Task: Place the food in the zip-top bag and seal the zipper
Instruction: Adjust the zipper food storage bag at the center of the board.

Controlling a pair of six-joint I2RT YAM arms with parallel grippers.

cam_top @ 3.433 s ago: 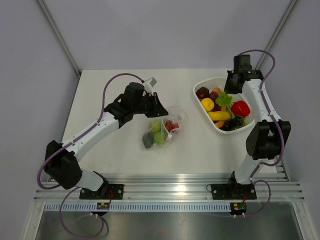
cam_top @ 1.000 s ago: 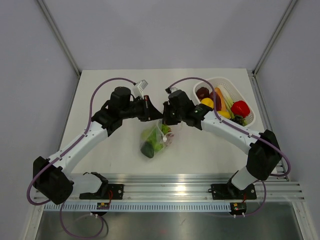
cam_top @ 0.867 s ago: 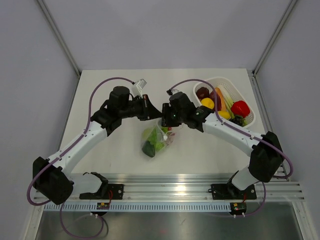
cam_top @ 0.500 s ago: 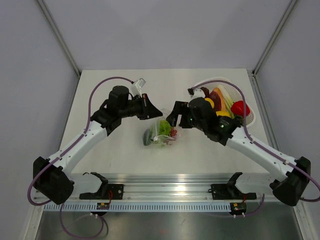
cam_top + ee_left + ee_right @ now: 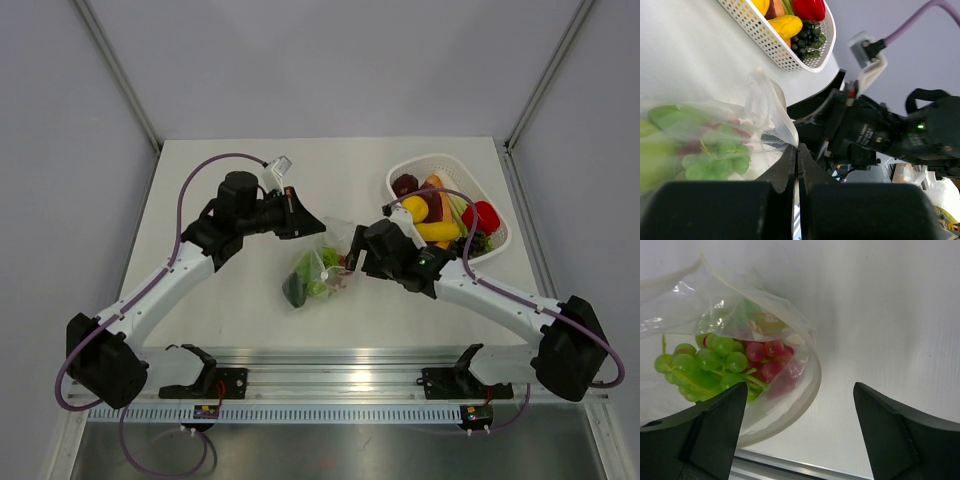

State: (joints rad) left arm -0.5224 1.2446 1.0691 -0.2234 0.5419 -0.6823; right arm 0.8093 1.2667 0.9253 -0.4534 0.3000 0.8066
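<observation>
The clear zip-top bag [image 5: 318, 268] lies on the white table with green grapes [image 5: 715, 362], red grapes [image 5: 769, 359] and other green food inside. My left gripper [image 5: 317, 230] is shut on the bag's upper mouth edge, and in the left wrist view the left gripper [image 5: 798, 148] pinches that thin plastic edge. To the right of the bag, my right gripper [image 5: 351, 258] is open. In the right wrist view the right gripper [image 5: 800, 407] straddles the bag's mouth and the zipper [image 5: 811, 390], touching neither. The mouth gapes open.
A white lattice basket [image 5: 400, 175] at the back right holds more food: a yellow fruit [image 5: 415, 208], a red pepper [image 5: 486, 215], dark grapes [image 5: 807, 42]. The table's metal front rail [image 5: 790, 465] runs just beyond the bag.
My right gripper has opened, let go of the green grapes in the bag and drawn back to the right and nearer the front. The bag has sagged lower. The left gripper has kept its hold.
</observation>
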